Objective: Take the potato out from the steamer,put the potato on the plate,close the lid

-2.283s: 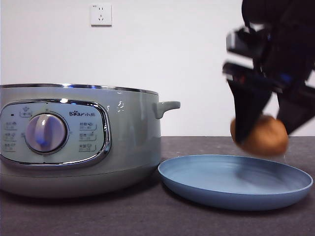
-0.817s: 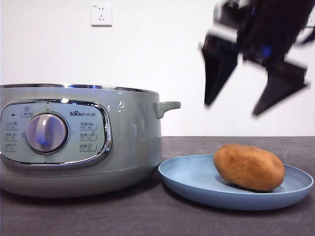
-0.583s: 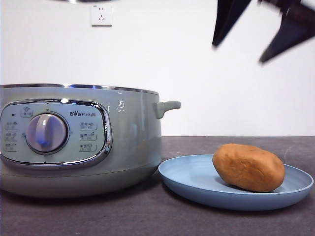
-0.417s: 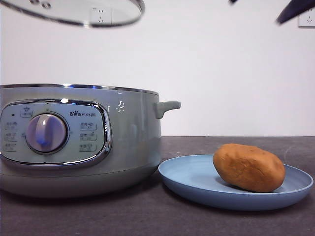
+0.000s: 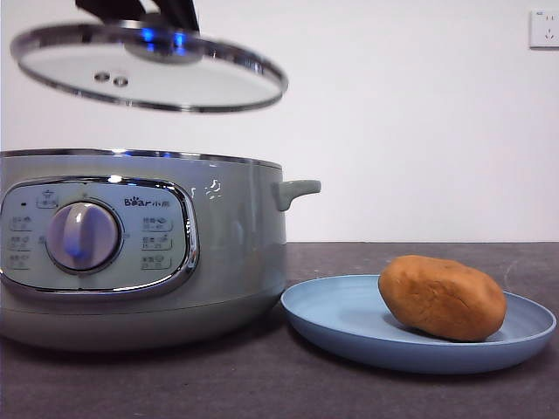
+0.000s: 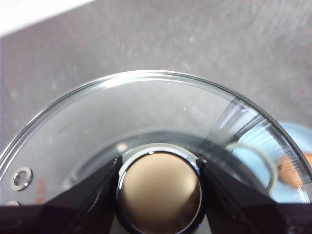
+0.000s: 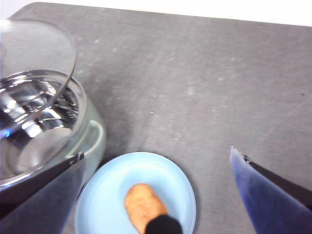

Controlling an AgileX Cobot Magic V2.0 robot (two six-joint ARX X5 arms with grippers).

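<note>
The left gripper (image 6: 158, 187) has its jaws clamped on the knob of the glass lid (image 5: 148, 74), which hangs tilted above the open steamer (image 5: 144, 249). The potato (image 5: 442, 297) lies on the blue plate (image 5: 349, 327) beside the steamer on the tabletop (image 5: 218, 384). High above them, the right gripper (image 7: 161, 195) has its jaws wide apart.

Looking like a lab test bench staged as a kitchen: bare white wall (image 5: 419, 122) with a wall socket (image 5: 543, 28), plain dark grey tabletop (image 5: 262, 384) carrying only cookware — electric steamer (image 5: 140, 249), blue plate (image 5: 349, 323). No cabinets or sink showing.
</note>
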